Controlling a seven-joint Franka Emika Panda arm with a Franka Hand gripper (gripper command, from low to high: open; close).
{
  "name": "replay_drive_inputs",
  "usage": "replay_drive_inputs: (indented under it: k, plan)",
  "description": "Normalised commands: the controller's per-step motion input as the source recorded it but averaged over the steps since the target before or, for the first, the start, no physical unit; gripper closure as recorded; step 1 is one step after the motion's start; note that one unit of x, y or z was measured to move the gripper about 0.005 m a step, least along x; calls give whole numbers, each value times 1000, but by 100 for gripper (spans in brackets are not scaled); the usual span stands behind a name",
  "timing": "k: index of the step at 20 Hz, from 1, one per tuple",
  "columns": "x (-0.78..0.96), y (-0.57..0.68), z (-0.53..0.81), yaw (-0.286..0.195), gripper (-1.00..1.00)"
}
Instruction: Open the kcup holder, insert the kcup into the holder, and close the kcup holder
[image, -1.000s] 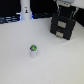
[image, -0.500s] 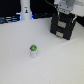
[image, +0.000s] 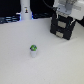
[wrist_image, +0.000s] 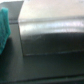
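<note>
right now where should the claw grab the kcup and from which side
Probably the kcup's whitish side wall just under the green top, coming straight down from above. It stands upright and alone on the white table, apart from the kcup holder, so both sides are open. The picture is too blurry to judge finer shape.

A broad white tabletop (image: 20, 60) fills most of the exterior view, evenly lit. Behind its far edge the background is dark, with a white bottle-like object (image: 25, 11) standing there.

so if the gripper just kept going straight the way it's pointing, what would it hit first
Most likely the kcup holder: the gripper hangs right above it, and the wrist view shows the box close ahead. The exact gap is unclear.
</note>
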Motion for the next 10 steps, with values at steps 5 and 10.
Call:
replay_drive_inputs:
  k: [5, 10]
  plan:
    - [-100, 5, -29, -12, 100]
    - [2, -14, -3, -7, 100]
